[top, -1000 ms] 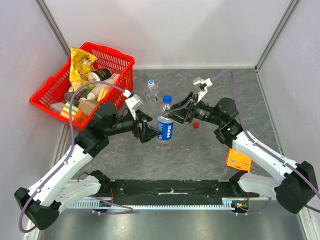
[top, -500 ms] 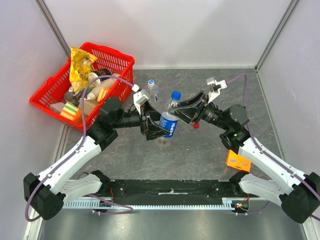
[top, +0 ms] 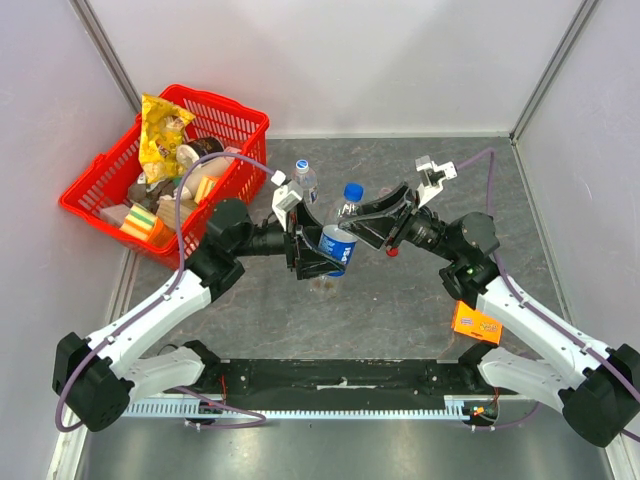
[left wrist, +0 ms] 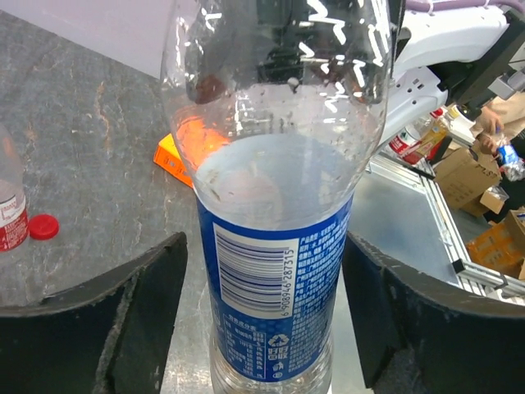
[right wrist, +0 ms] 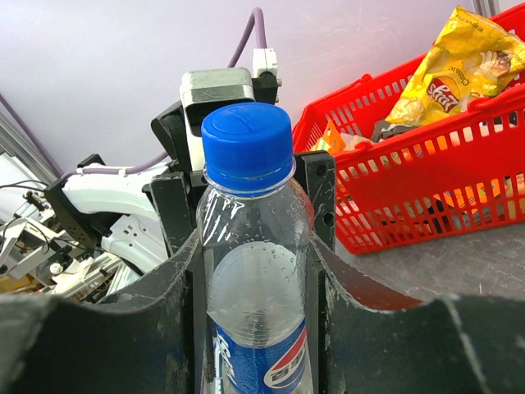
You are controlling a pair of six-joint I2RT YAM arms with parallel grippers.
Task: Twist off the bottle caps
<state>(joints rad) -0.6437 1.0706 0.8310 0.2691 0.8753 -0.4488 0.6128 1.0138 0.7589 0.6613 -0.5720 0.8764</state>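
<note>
The blue-labelled bottle (top: 336, 248) hangs tilted above the table's middle with its blue cap (top: 352, 190) screwed on. My right gripper (top: 350, 216) is shut on its clear shoulder, just under the blue cap (right wrist: 247, 141), and both fingers press the bottle (right wrist: 254, 312). My left gripper (top: 322, 252) is open around the label, its fingers close on either side of the bottle (left wrist: 275, 271) with a thin gap. A loose red cap (top: 393, 251) lies on the table. A pale-labelled bottle (top: 304, 182) stands behind, capped. The left wrist view catches a red-labelled bottle (left wrist: 10, 217) beside the red cap (left wrist: 43, 226).
A red basket (top: 232, 106) packed with snacks and a yellow crisp bag (top: 160, 130) sits at the back left. An orange packet (top: 476, 321) lies near the right arm. Grey walls close in the table on three sides.
The right gripper carried the blue-labelled bottle rightward and tilted it. The left arm stretched after it, and its jaws narrowed around the label.
</note>
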